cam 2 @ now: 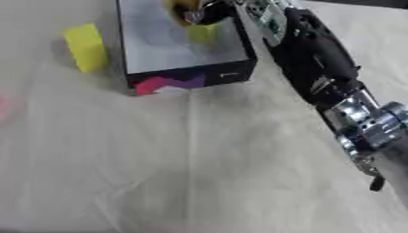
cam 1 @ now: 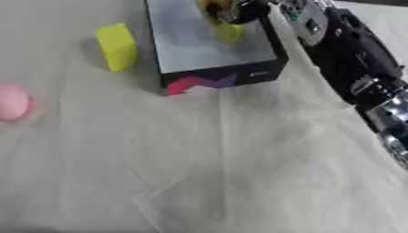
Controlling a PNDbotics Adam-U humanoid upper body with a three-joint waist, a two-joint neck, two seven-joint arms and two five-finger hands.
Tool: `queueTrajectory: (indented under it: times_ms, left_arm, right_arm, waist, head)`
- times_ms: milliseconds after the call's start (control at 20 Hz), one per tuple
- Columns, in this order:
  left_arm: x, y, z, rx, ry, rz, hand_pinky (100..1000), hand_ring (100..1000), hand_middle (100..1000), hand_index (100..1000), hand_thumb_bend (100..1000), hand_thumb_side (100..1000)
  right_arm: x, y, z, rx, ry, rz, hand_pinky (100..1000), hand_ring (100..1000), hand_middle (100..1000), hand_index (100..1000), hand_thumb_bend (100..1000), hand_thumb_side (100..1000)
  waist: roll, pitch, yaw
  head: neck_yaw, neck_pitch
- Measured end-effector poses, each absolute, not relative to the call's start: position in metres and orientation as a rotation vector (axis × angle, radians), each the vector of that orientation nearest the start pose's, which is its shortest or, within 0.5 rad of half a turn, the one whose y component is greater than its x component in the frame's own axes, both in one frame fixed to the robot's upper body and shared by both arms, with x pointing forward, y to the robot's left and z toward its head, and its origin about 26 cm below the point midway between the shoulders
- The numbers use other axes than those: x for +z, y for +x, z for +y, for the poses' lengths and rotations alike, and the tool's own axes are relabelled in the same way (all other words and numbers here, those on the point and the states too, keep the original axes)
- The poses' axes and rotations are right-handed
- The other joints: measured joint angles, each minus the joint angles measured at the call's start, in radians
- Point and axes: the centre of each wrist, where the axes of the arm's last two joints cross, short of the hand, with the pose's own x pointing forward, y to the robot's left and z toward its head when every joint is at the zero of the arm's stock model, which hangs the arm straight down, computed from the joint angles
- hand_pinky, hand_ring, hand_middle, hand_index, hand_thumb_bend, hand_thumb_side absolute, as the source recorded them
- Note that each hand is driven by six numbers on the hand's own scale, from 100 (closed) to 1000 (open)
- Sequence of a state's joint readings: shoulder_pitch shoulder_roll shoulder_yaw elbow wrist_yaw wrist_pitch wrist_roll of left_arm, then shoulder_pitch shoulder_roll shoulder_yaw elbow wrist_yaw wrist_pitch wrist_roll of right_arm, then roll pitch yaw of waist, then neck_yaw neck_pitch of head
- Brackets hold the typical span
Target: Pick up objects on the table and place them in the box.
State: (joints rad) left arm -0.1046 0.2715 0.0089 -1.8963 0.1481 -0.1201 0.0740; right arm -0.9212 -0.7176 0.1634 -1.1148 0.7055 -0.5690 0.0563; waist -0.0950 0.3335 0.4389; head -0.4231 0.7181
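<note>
The crumpled white cloth-covered table carries a shallow black cardboard box with a pale grey floor. Over its far end the right hand is curled around a small yellow object. A yellow rectangular block stands just left of the box; it looks light and rigid, best pinched across its flat faces. A pink ball lies well left.

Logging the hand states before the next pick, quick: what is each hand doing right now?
Right hand: over the open dark cardboard box, fingers curled round a yellow object.
Left hand: not in view.
</note>
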Motion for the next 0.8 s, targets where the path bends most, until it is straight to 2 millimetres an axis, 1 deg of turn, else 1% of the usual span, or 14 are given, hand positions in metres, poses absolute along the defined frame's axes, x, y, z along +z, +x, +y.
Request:
queueTrajectory:
  times_ms: [50, 150, 200, 250, 300, 400, 450, 500, 600, 800]
  left_arm:
    - [0.1175, 0.2874, 0.2795, -0.098, 0.061, -2.111, 835, 607, 662, 715, 100, 830]
    - [0.1162, 0.2868, 0.2791, -0.094, 0.063, -2.107, 835, 607, 662, 715, 100, 829]
    - [0.1161, 0.2867, 0.2792, -0.094, 0.064, -2.106, 835, 607, 662, 715, 100, 829]
    - [0.1161, 0.2867, 0.2792, -0.093, 0.065, -2.107, 835, 607, 662, 715, 100, 830]
    - [0.1161, 0.2867, 0.2792, -0.093, 0.066, -2.107, 835, 606, 661, 715, 100, 831]
    - [0.1161, 0.2867, 0.2793, -0.093, 0.068, -2.107, 835, 606, 661, 715, 100, 833]
    - [0.1160, 0.2867, 0.2793, -0.092, 0.069, -2.107, 835, 606, 661, 715, 100, 833]
    - [0.1159, 0.2867, 0.2793, -0.091, 0.070, -2.106, 836, 606, 661, 715, 100, 834]
    - [0.1155, 0.2868, 0.2794, -0.090, 0.072, -2.104, 836, 606, 661, 715, 100, 834]
    - [0.1143, 0.2871, 0.2798, -0.086, 0.075, -2.098, 836, 606, 661, 715, 100, 833]
  right_arm:
    - [0.2776, 0.4433, -0.3508, -1.958, 1.382, 2.579, 810, 671, 531, 668, 225, 409]
    - [0.2759, 0.4431, -0.3513, -1.975, 1.371, 2.572, 834, 739, 605, 743, 222, 433]
    - [0.2760, 0.4431, -0.3509, -1.988, 1.361, 2.564, 844, 777, 654, 798, 222, 448]
    - [0.2758, 0.4430, -0.3503, -2.006, 1.346, 2.552, 854, 800, 688, 828, 226, 453]
    - [0.2766, 0.4425, -0.3492, -2.026, 1.328, 2.535, 874, 834, 735, 867, 254, 487]
    - [0.2786, 0.4415, -0.3467, -2.069, 1.297, 2.495, 889, 851, 771, 905, 293, 560]
    - [0.2796, 0.4410, -0.3456, -2.089, 1.287, 2.472, 911, 864, 801, 936, 269, 613]
    - [0.2807, 0.4405, -0.3446, -2.107, 1.279, 2.452, 928, 874, 826, 956, 240, 635]
    - [0.2827, 0.4396, -0.3436, -2.138, 1.271, 2.420, 939, 882, 842, 971, 264, 652]
    - [0.2838, 0.4385, -0.3432, -2.177, 1.264, 2.392, 942, 884, 847, 977, 283, 648]
  waist:
    - [0.000, 0.000, -0.001]
    - [0.000, 0.001, -0.002]
    - [-0.001, 0.001, -0.002]
    - [-0.002, 0.001, -0.002]
    - [-0.003, 0.002, -0.002]
    - [-0.004, 0.004, -0.002]
    - [-0.004, 0.004, -0.002]
    - [-0.004, 0.004, -0.002]
    - [-0.004, 0.004, -0.003]
    - [-0.004, 0.004, -0.006]
  head:
    - [0.000, -0.003]
    - [0.001, -0.009]
    - [0.002, -0.009]
    - [0.002, -0.010]
    - [0.003, -0.013]
    - [0.003, -0.016]
    - [0.003, -0.016]
    - [0.003, -0.016]
    - [0.003, -0.016]
    - [0.001, -0.016]
